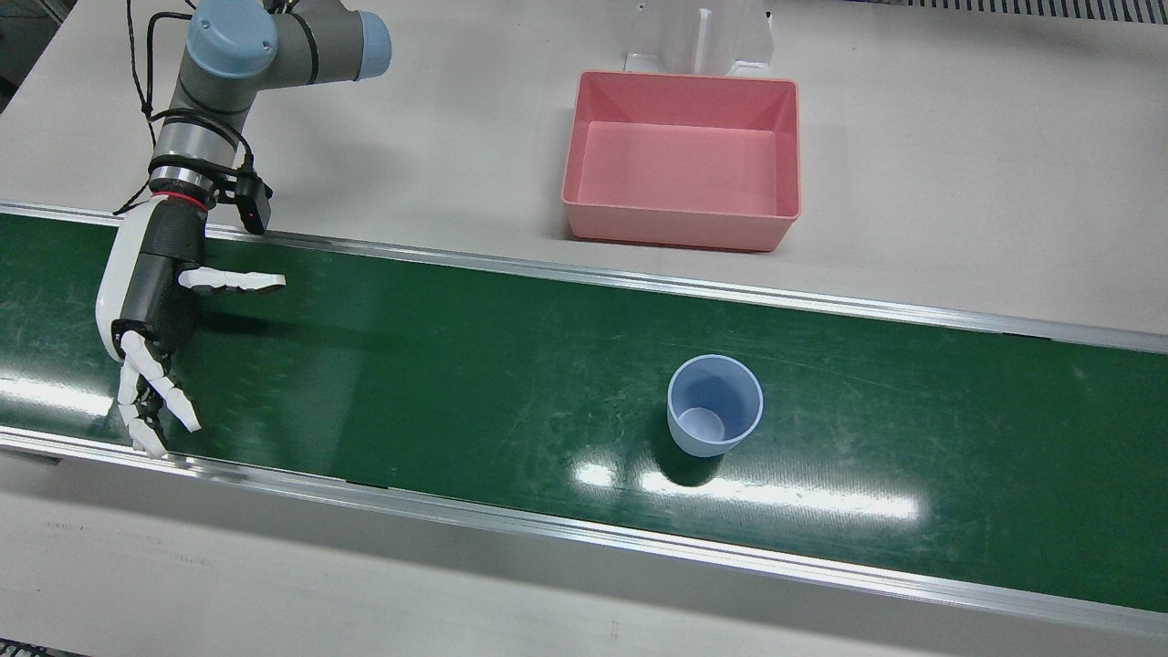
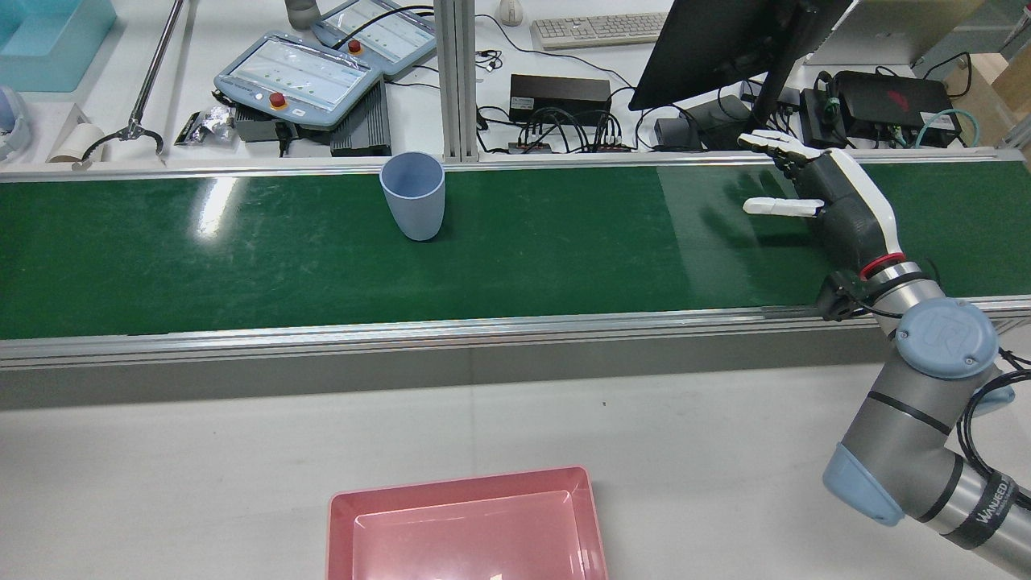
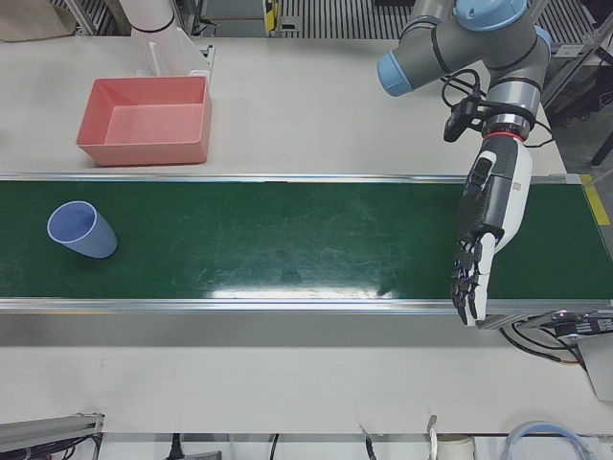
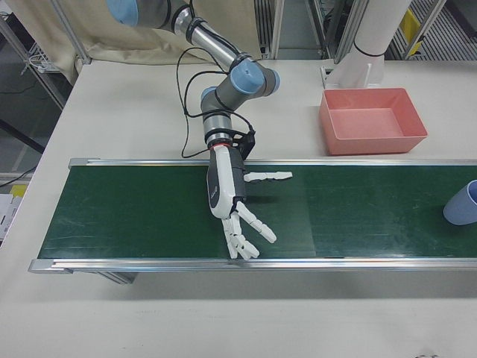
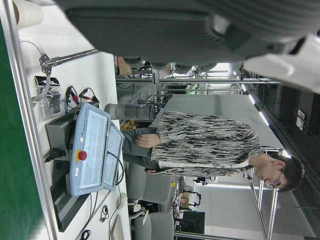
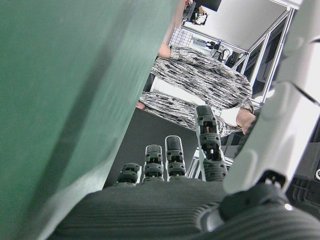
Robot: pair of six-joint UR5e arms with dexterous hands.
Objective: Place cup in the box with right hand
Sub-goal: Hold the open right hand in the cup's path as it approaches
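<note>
A light blue plastic cup (image 1: 714,404) stands upright on the long green belt (image 1: 456,365) that runs across the pale grey worktop (image 1: 958,182). The cup is open at the top and nothing is inside it. Nothing touches it.

A pink plastic box (image 1: 683,160) sits on the worktop, just past the far edge of the belt on the robot's side. It is open on top and nothing is in it. The cup and the box are apart, with the belt's silver rail between them.

The right hand (image 1: 151,310), white and black, hangs over the belt, far away from the cup. Its fingers (image 1: 160,401) are spread out and straight, and one finger sticks out sideways. It holds nothing.

In the rear view the cup (image 2: 412,196) is near the far rail of the belt, and the right hand (image 2: 830,201) is well off to the side. The box (image 2: 467,524) is at the near edge of that view.

The left hand shows only as a dark blur at the top of its own camera, but it is spread open. A person in a striped top (image 5: 200,145) stands behind the worktop.
</note>
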